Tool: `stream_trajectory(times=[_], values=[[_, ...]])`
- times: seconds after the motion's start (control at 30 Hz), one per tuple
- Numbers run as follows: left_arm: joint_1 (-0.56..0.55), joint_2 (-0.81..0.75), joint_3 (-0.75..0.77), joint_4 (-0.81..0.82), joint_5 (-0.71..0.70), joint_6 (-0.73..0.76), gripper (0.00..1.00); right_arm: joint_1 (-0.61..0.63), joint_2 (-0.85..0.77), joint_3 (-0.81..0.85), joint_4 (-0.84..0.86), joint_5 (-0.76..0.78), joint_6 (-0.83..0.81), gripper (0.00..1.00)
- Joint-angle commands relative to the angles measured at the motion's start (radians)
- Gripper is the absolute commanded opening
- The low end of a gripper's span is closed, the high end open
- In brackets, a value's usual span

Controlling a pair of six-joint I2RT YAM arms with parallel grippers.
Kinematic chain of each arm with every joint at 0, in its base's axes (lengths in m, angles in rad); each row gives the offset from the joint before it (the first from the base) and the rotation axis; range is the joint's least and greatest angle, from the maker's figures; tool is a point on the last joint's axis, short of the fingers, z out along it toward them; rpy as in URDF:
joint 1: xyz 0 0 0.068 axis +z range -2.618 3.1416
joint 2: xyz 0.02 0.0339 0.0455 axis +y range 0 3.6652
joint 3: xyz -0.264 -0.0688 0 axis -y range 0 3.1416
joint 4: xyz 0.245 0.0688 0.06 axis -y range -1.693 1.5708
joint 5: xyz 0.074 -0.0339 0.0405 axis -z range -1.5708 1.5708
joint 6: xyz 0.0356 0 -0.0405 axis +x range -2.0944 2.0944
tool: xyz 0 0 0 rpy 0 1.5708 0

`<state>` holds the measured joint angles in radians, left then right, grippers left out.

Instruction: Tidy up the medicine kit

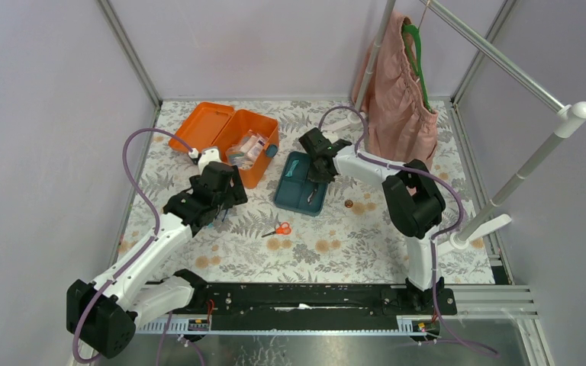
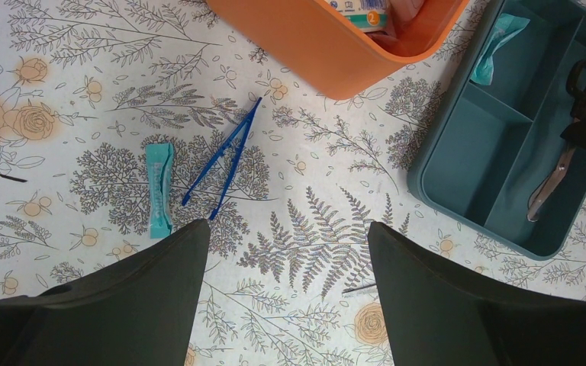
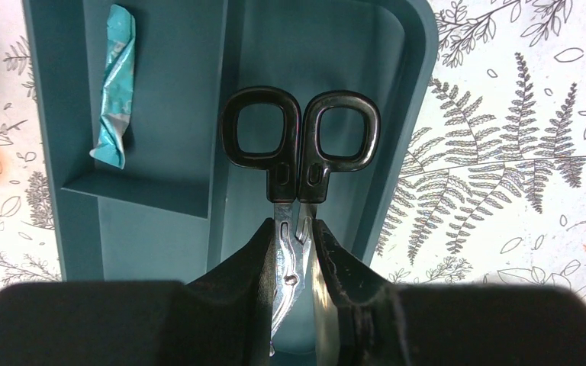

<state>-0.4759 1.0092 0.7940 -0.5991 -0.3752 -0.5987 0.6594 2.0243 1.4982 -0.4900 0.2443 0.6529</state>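
Stowing step, I judge: right end effector (image 3: 297, 238) pinches scissors (image 3: 299, 137) in the tray (image 3: 416, 91); release next. Left end effector (image 2: 288, 232), spread, hovers; tweezers (image 2: 225, 164) at its 11 o'clock.

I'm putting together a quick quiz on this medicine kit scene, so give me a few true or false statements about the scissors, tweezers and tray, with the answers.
1. The right jaws grip the black-handled metal scissors by the blades. True.
2. Those scissors hang over the orange rectangular plastic box. False: they are over the long compartment of the teal divided plastic tray.
3. The left jaws hold the thin blue plastic tweezers. False: the left jaws are open and empty, and the tweezers lie on the table.
4. A crumpled teal foil packet lies in a tray compartment. True.
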Motion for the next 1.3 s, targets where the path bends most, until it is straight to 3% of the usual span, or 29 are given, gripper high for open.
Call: stream_trajectory(times=[0.0, 0.17, 0.4, 0.7, 0.83, 1.27], values=[[0.006, -0.016, -0.013, -0.012, -0.023, 0.009, 0.84, 0.007, 0.017, 0.007, -0.014, 0.019, 0.02, 0.23], [0.006, -0.01, -0.01, -0.012, -0.024, 0.011, 0.84, 0.006, 0.011, 0.023, 0.003, -0.013, 0.003, 0.4], [0.007, -0.003, -0.009, -0.011, -0.025, 0.005, 0.84, 0.006, -0.093, 0.013, -0.018, 0.012, -0.037, 0.42], [0.006, 0.01, -0.016, 0.004, -0.006, -0.011, 0.84, -0.014, -0.376, -0.28, -0.053, 0.131, -0.044, 0.45], [0.007, 0.019, -0.016, 0.01, 0.001, -0.014, 0.84, -0.054, -0.452, -0.409, -0.028, 0.085, -0.06, 0.49], [0.006, 0.005, -0.027, 0.004, 0.0, -0.021, 0.84, -0.088, -0.319, -0.425, 0.015, -0.022, -0.111, 0.57]])
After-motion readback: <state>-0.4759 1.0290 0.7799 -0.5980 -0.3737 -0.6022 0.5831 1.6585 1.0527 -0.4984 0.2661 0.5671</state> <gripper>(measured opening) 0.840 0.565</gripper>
